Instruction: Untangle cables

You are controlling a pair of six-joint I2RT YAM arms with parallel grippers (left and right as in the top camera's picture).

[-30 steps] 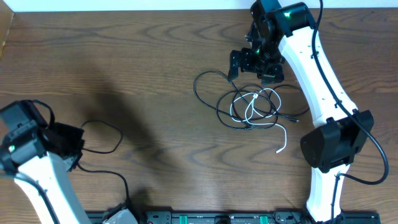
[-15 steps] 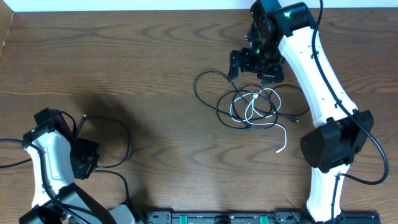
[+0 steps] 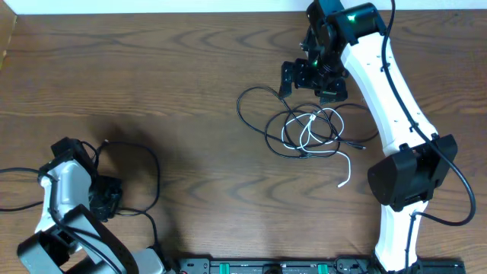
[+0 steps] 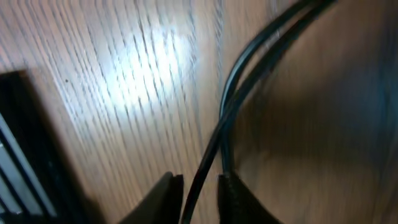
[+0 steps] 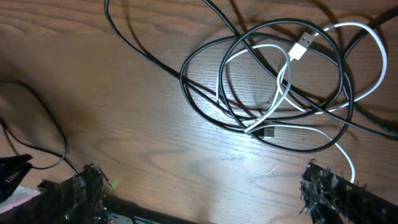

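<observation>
cables (image 3: 308, 129) tangled, right arm (image 3: 388, 84) hovering, jaws spread wide

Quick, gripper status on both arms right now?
Left gripper: jaws slightly open around a black cable.
Right gripper: jaws open, holding nothing, above the cable tangle.
</observation>
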